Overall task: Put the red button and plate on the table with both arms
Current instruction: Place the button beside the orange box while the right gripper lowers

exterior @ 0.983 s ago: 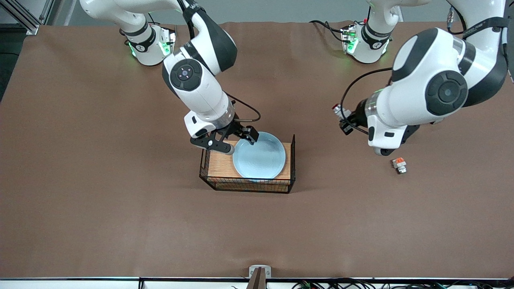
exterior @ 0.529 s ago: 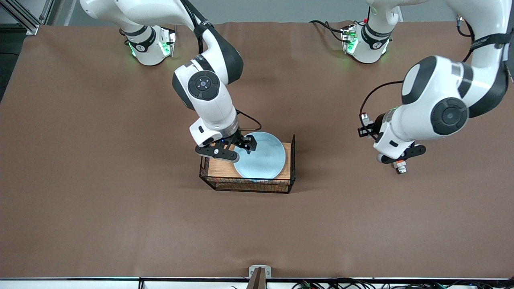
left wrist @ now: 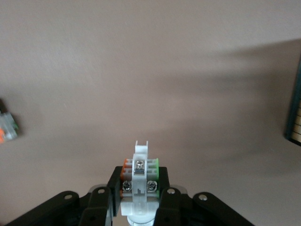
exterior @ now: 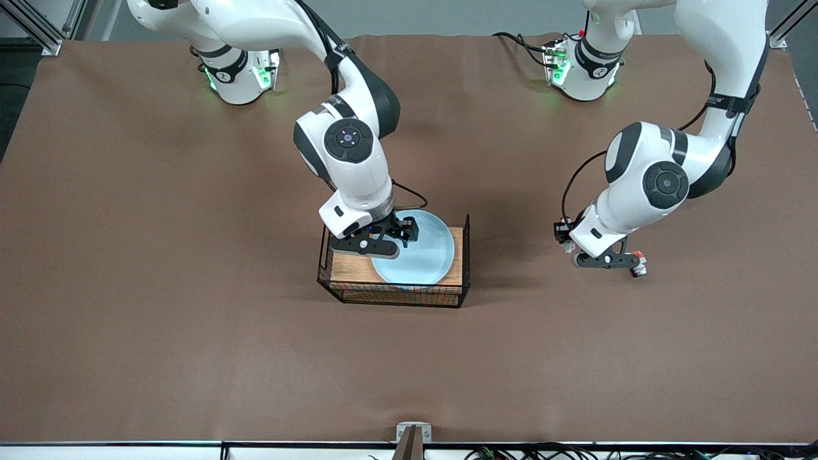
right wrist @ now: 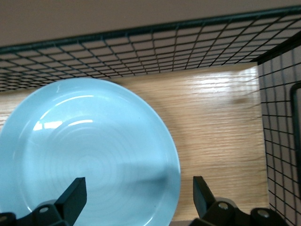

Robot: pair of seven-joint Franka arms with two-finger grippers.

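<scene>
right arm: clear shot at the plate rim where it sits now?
Probably yes. The right pincer is open, its fingers either side of the plate rim on the wooden rack, nothing between; the rack's wire wall stands close by.

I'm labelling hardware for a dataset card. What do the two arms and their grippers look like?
Both arms are glossy white shells with black joint sections and round dark joint caps; the bases glow green. Black cables loop along the wrists. The right gripper and left gripper are black, two-fingered, with visible bolts.

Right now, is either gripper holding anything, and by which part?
The left gripper pinches the red button by its lower body. The right gripper is open over the plate, holding nothing.
</scene>
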